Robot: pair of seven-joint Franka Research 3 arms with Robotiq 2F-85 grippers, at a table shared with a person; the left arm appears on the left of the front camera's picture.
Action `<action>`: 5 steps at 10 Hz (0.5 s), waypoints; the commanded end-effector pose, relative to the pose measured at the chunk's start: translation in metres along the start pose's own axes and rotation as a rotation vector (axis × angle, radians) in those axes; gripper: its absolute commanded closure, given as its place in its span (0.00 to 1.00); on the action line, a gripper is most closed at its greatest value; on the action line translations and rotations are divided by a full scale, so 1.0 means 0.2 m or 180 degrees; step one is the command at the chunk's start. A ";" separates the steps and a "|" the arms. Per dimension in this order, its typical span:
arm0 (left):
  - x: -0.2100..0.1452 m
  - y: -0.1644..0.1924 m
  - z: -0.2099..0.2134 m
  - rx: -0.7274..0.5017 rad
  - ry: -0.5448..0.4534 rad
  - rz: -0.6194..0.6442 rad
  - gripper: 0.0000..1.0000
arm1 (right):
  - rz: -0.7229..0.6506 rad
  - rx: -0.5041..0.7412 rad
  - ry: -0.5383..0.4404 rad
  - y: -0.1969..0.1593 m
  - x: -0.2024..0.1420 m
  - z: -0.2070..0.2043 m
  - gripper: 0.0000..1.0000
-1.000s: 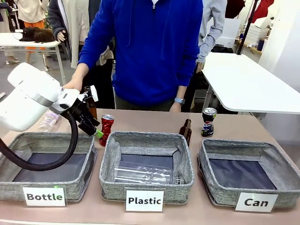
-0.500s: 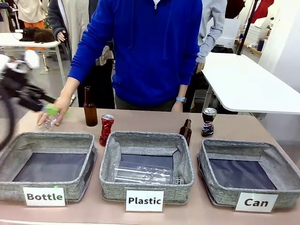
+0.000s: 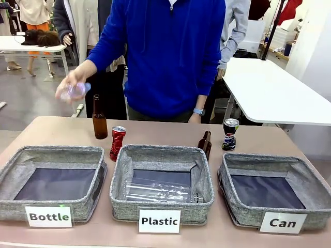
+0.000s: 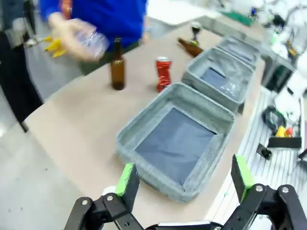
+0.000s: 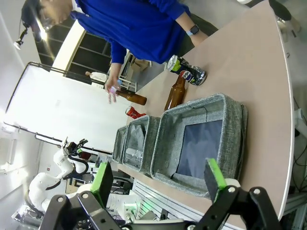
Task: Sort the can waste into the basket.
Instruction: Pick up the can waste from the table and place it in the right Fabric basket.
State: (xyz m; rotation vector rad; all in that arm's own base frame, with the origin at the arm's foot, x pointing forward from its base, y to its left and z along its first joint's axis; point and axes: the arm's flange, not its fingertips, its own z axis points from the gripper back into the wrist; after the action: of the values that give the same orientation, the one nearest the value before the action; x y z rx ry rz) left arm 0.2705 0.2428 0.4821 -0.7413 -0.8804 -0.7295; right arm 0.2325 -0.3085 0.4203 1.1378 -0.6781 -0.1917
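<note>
Table (image 3: pixel 62 129) carries three grey baskets in a row, the Can basket (image 3: pixel 310 194) at the robot's right end. Left gripper (image 4: pixel 183 171) and right gripper (image 5: pixel 159 175) hold their jaws wide apart, empty. Dark can (image 3: pixel 230 134) stands just beyond the Can basket; red can (image 3: pixel 118 143) stands beside the Plastic basket's (image 3: pixel 206 181) far left corner.

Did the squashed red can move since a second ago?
No. The red can stands just where it was, by the far left corner of the Plastic basket, right of the upright brown bottle.
</note>
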 end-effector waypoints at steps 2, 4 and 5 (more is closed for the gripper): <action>-0.08 0.10 0.03 0.0030 -0.0319 0.0175 0.00 | 0.0104 0.0055 -0.0039 0.00 0.01 0.01 0.00; -0.02 0.11 -0.12 -0.0034 -0.0294 0.0139 0.00 | 0.0104 0.0055 -0.0039 0.00 0.01 0.01 0.00; 0.06 0.14 -0.24 -0.0050 -0.0181 0.0086 0.00 | 0.0104 0.0055 -0.0039 0.00 0.01 0.01 0.00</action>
State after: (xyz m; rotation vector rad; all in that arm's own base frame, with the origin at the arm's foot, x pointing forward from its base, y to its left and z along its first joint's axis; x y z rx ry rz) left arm 0.3006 0.2367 0.4599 -0.8112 -0.9216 -0.6663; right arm 0.2325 -0.3085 0.4205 1.1376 -0.6783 -0.1906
